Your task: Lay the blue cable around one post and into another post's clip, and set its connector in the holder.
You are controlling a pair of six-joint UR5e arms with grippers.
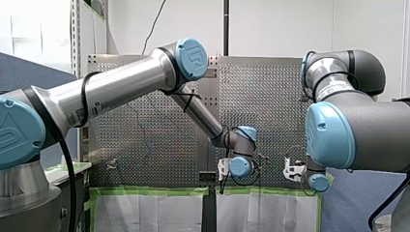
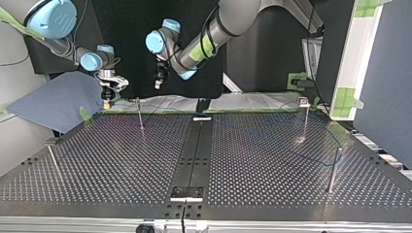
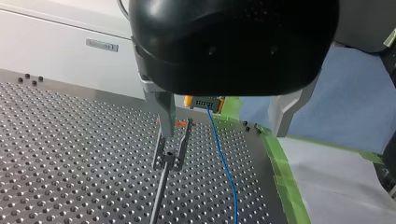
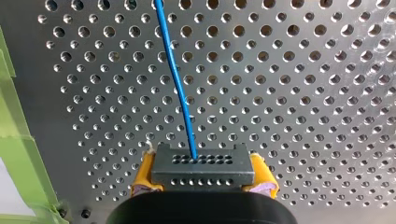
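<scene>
My right end effector (image 4: 203, 179) is clenched on the dark grey connector (image 4: 203, 163), one yellow pad (image 4: 144, 179) on each side. The connector's face shows two rows of small holes and no writing. The blue cable (image 4: 180, 88) leaves the upper row and runs away over the perforated bench (image 4: 303, 84).

My left end effector (image 3: 224, 114) is released, with its fingers wide apart and nothing between them. In the left wrist view the cable passes beside a thin post with a clip (image 3: 169, 156) but stays outside the clip.

There is little that can be read. A blue joint cap (image 1: 192, 58) carries the UR emblem. A label on my left arm's tube (image 1: 77, 115) and a small plate (image 3: 102, 45) on the pale wall are too small to read.
</scene>
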